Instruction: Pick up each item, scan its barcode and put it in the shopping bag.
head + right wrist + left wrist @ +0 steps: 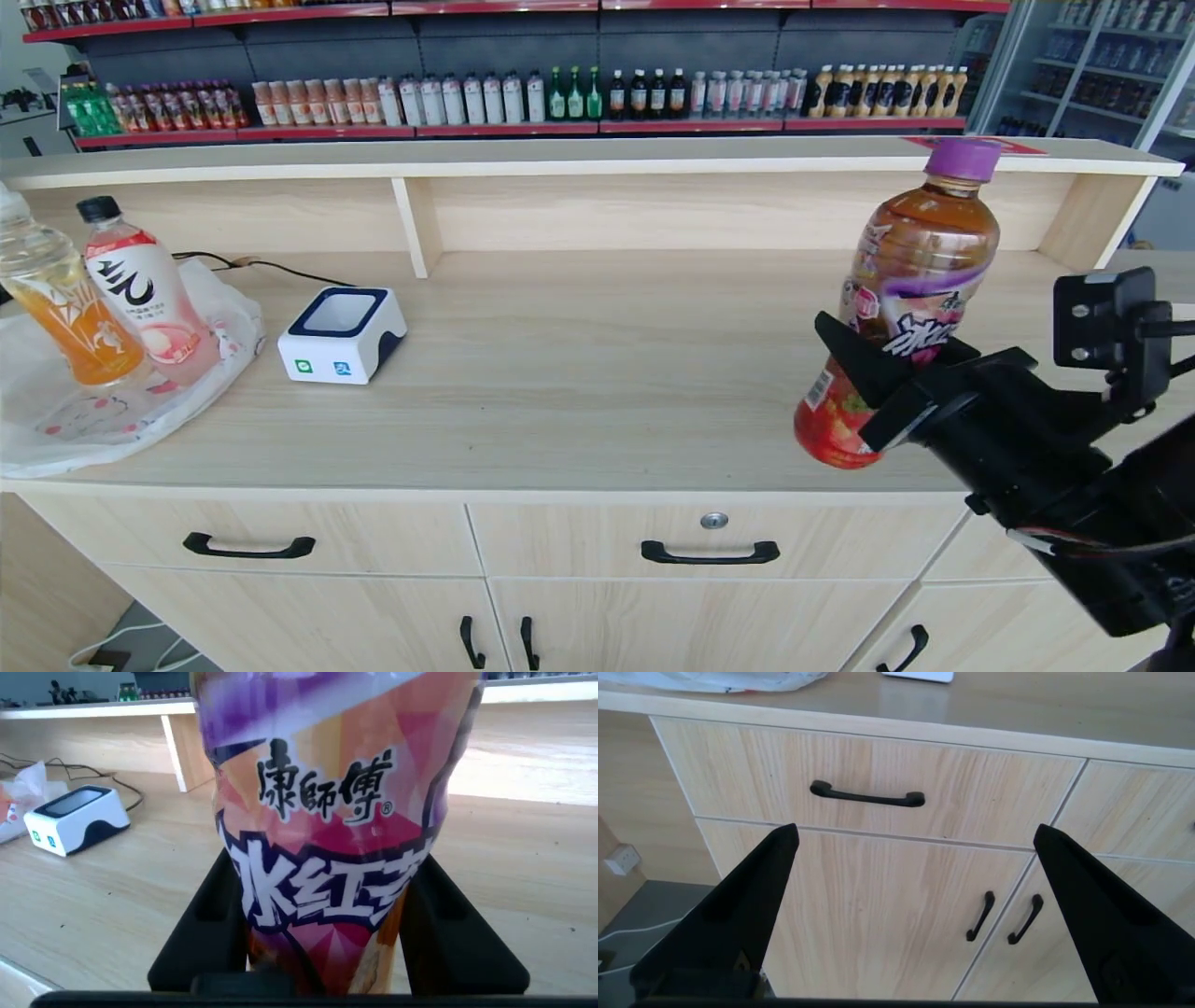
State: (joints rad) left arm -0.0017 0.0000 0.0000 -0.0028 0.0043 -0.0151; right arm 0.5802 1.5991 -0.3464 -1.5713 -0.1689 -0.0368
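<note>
Purple-capped tea bottle (pixel 924 243) (bold white lettering on its label) clamped in right gripper (pixel 920 347), left gripper (pixel 915 835) spread apart

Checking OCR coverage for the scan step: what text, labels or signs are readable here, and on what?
Purple-capped bottle in the right gripper: large Chinese characters, black row over white row; brand print, not transcribed.
Barcode on that bottle: digits too small.
Pink bottle on the shopping bag: black brush mark; rest too small.
Orange bottle: white graphic, unreadable.
Scanner: two icon stickers, no words legible.
Shelf bottles: too small.
</note>
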